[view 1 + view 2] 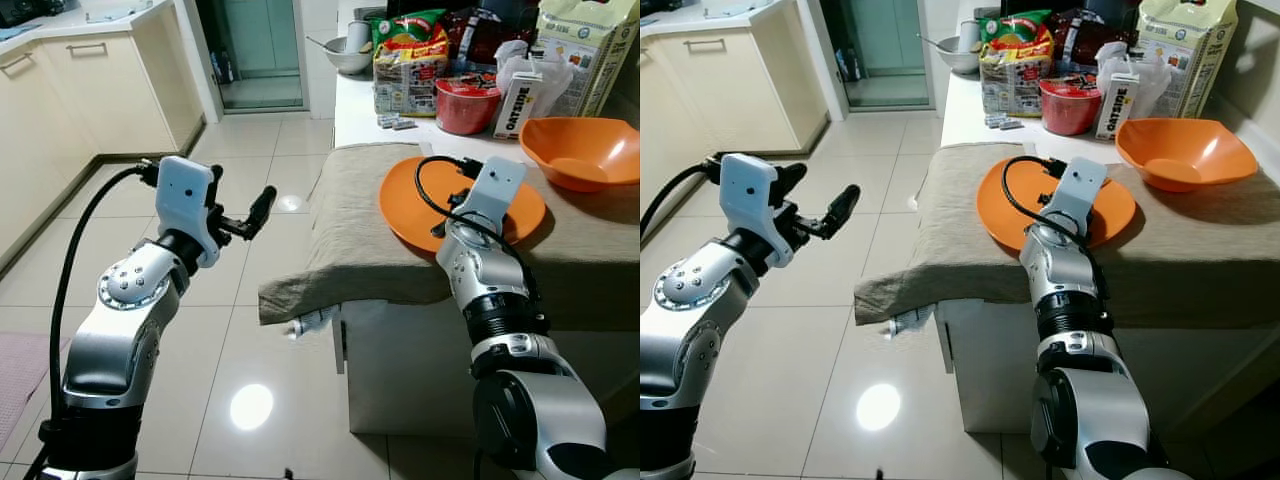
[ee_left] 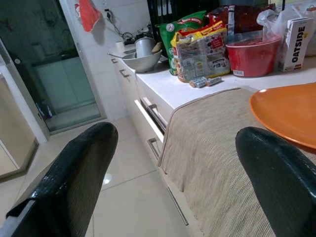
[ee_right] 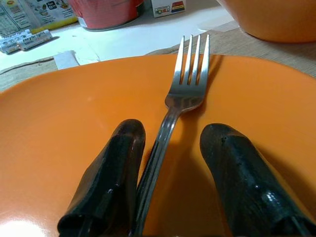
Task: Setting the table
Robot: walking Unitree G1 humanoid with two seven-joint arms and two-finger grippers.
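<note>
Right tool (image 3: pixel 170 182), fingers parted around a fork (image 3: pixel 185 74), over orange plate (image 3: pixel 59 128); left tool (image 2: pixel 173 187) open, empty.

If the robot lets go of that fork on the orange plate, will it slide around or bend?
The fork looks like shiny metal, so it probably stays stiff and won't bend. The orange plate looks smooth and glossy, so the fork could slip a bit if nudged. It lies between the right tool's open fingers, and being flat, it likely won't roll.
</note>
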